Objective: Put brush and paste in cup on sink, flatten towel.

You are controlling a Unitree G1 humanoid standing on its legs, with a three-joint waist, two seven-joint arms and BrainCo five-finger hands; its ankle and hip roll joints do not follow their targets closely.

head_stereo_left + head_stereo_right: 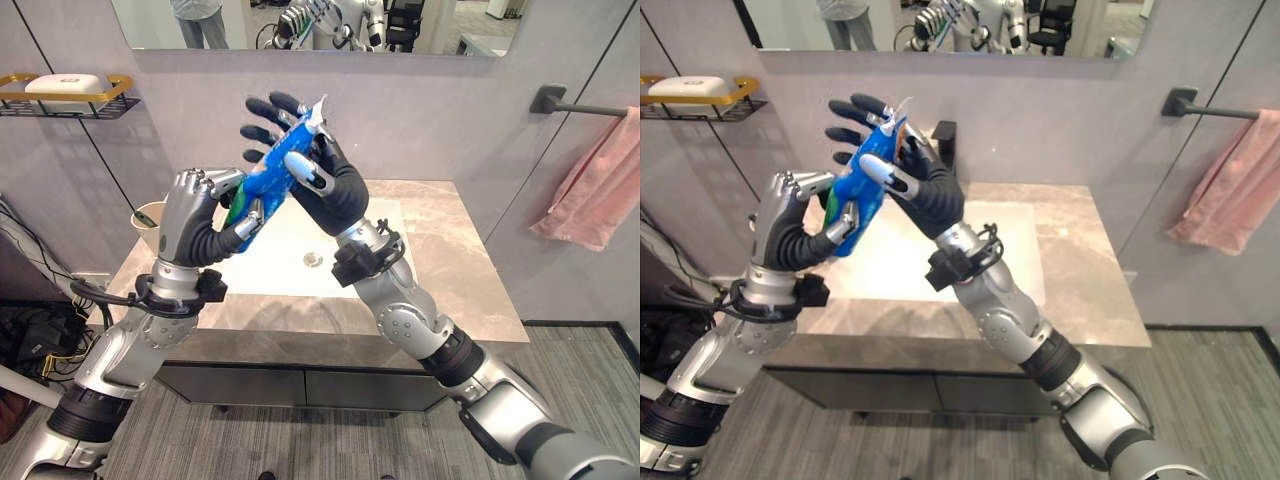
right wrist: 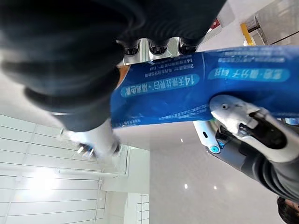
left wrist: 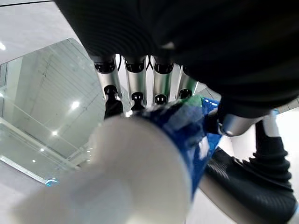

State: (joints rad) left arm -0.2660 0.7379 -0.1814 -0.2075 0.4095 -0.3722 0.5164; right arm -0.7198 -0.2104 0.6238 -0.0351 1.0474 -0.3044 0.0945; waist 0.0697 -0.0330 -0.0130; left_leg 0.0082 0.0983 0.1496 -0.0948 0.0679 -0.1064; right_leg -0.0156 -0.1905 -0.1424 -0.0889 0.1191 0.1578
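- With the blue toothpaste tube [image 1: 268,185] in mid-air above the sink [image 1: 385,225], both robot hands meet on it at once: it is well clear of the counter [image 1: 470,270] and not yet in the cup [image 1: 150,217].
- The left robot hand [image 1: 195,225] has fingers and thumb curled round the tube's lower end, where the white cap shows in the left wrist view.
- The right robot hand [image 1: 325,185] is still closing on the upper, flat end: its thumb lies across the blue face while the fingers stand fairly straight behind it.
- Judging by its look, the tube is light, soft-walled and glossy, so it would likely dent under a hard squeeze and could slide between smooth fingertips.
- The firmest hold is probably near the cap shoulder, where the body is stiffest; the crimped tail gives a thin, flat pinch only.
- The cup stands at the counter's left edge, just behind the left robot hand.
- The pink towel [image 1: 595,185] hangs bunched on its rail [image 1: 585,107], well apart.
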